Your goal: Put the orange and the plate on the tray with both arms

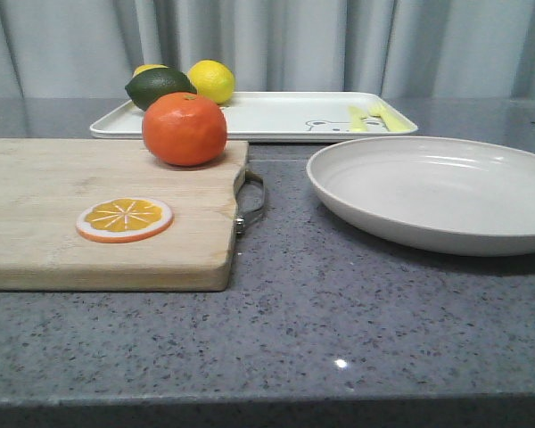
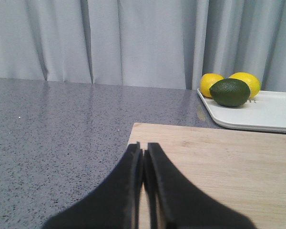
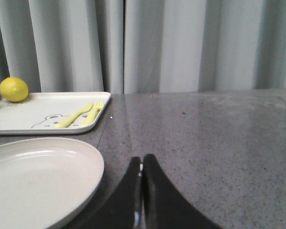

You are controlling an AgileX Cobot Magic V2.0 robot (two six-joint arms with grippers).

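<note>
Your left gripper [image 2: 143, 157] and right gripper [image 3: 142, 167] are closed, empty; open wide before the orange [image 1: 185, 128] and the plate [image 3: 38, 181] beside them

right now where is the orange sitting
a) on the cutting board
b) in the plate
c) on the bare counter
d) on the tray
a: the orange rests at the far end of the cutting board, behind the slice, with the tray beyond it and the plate empty off to the right.
</note>
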